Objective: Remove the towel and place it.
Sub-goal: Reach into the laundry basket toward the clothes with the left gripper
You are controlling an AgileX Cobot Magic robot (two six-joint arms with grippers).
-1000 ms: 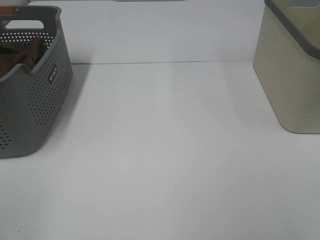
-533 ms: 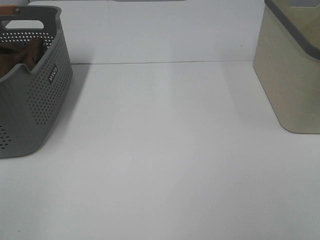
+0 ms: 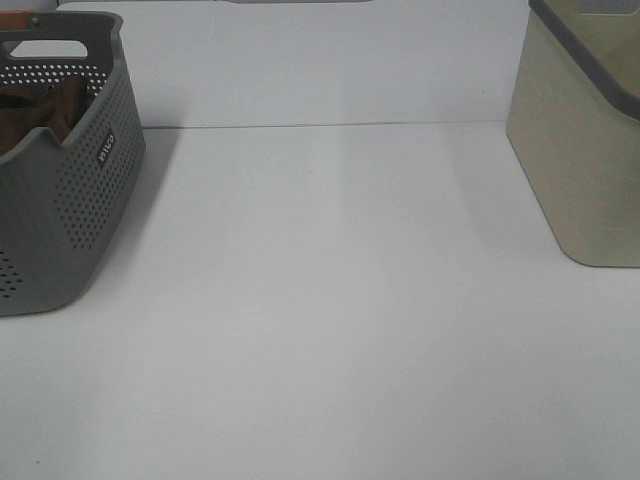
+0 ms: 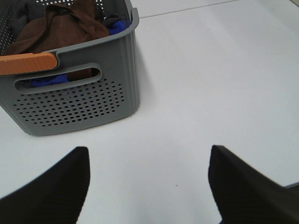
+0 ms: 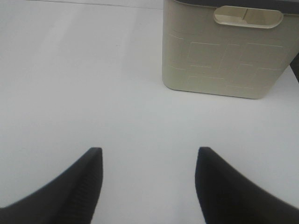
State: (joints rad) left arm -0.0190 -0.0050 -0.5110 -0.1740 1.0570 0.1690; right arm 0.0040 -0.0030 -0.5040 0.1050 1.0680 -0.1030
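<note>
— Where is the towel to be found?
— The towel (image 4: 60, 28) is seen heaped in the grey perforated basket (image 4: 70, 105), laid over blue and dark clothes (image 4: 117, 23). An orange handle (image 4: 28, 63) is fitted at one rim. The basket is set at the left of the table (image 3: 330, 300).
— How are the pincers held?
— The left pincer (image 4: 148, 154) is held wide apart over bare table, near the basket but clear of it. The right pincer (image 5: 148, 151) is likewise held apart, faced toward the beige bin (image 5: 224, 60) stood at the table's right.
</note>
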